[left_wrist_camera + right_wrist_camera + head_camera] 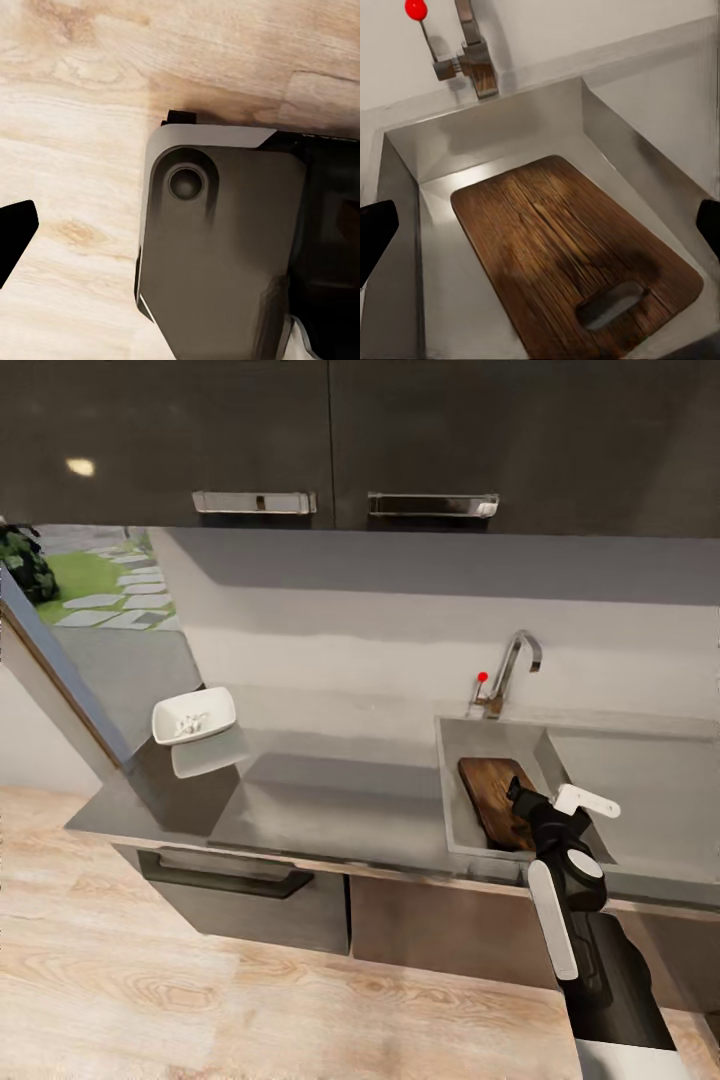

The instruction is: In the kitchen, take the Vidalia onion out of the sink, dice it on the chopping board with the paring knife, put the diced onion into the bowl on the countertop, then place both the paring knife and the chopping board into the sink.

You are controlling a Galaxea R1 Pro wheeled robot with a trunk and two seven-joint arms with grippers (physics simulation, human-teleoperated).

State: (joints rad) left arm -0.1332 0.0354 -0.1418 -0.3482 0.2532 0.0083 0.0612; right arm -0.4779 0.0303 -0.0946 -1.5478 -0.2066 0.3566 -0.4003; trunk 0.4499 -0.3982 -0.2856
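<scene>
— Two dark fingertips (376,236) are showing at the edges of the right wrist view, and they are standing wide apart with nothing between them. The right gripper (522,792) is hanging open over the sink (455,830).

— What is lying below those jaws?

— The chopping board (574,259) is lying inside the basin, straight ahead of the open jaws. It is dark brown with wood grain, and its oval handle slot is sitting at the end nearer the gripper. The board is resting at an angle, its rounded far corner pointing toward the tap (472,52).

— Is the gripper touching the board?

— Neither fingertip is touching it; the board is lying between them and beyond them. The tap with its red dot is standing past the board's far end, on the back rim of the sink.

— And the bowl?

— The bowl (194,716) is sitting on the countertop (330,800), well apart from the right gripper, off toward the worktop's other end. Something pale and chopped is lying in it, too small to name.

— What about the left gripper (15,240)?

— One dark fingertip is showing in the left wrist view, over a wooden floor (75,97) and beside the robot's grey base (217,247). I cannot tell how far those jaws are standing open.

— And the paring knife?

— I cannot make it out.
</scene>
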